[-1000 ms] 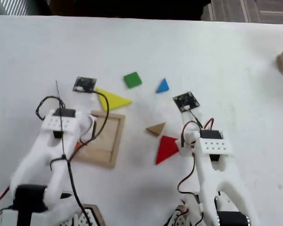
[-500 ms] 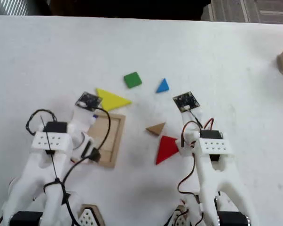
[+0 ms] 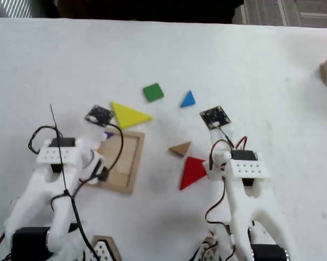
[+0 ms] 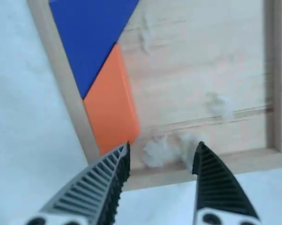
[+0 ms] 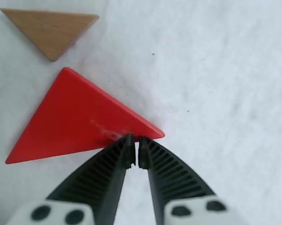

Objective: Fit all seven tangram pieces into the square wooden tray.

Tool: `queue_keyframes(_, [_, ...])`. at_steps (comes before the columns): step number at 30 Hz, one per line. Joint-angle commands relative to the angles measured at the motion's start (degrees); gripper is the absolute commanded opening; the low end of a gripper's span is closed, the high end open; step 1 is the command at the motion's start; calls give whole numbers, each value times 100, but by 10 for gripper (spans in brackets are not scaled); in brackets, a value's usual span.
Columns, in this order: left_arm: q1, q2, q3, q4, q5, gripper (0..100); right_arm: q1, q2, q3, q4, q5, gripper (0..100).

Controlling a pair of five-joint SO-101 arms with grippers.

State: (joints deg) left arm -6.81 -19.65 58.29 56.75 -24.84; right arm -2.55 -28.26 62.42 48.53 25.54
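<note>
Left jaws: apart and holding nothing, over a corner of the square wooden tray point(image 4: 66, 93); one tip sits at the end of the flat orange piece point(image 4: 114, 112).
Right jaws: nearly together with a thin slit between them, holding nothing; the tips are at a sharp corner of the large red triangle point(image 5: 75, 124).
Tray: flat on the white counter point(image 3: 261, 65), partly under the left arm; inside, a large blue triangle point(image 4: 92, 33) and the orange piece touch each other along one wall.
Loose pieces: a yellow triangle point(image 3: 129, 115) lies near the tray's far edge, with a green square point(image 3: 152, 92) and a small blue triangle point(image 3: 188, 99) farther out; a tan wooden triangle point(image 3: 180, 148) lies just beside the red one.
</note>
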Motion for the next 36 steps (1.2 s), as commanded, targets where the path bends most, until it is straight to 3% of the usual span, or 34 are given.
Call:
queue_keyframes(1, [400, 92, -53, -114, 343, 225, 13, -163, -18, -101, 88, 18])
queue_keyframes(7, [620, 66, 158, -167, 607, 221, 13, -163, -18, -136, 88, 18])
queue_keyframes(17, [673, 57, 273, -404, 607, 20, 13, -163, -18, -171, 88, 18])
queue_keyframes(24, [690, 48, 97, -360, 615, 22, 13, -163, -18, -171, 88, 18])
queue_keyframes(28, [1042, 48, -176, -290, 651, 22, 22, -163, -18, -171, 88, 18])
queue_keyframes(36, [1956, 48, -1741, 774, 1635, 22, 84, -171, -26, -180, 88, 18])
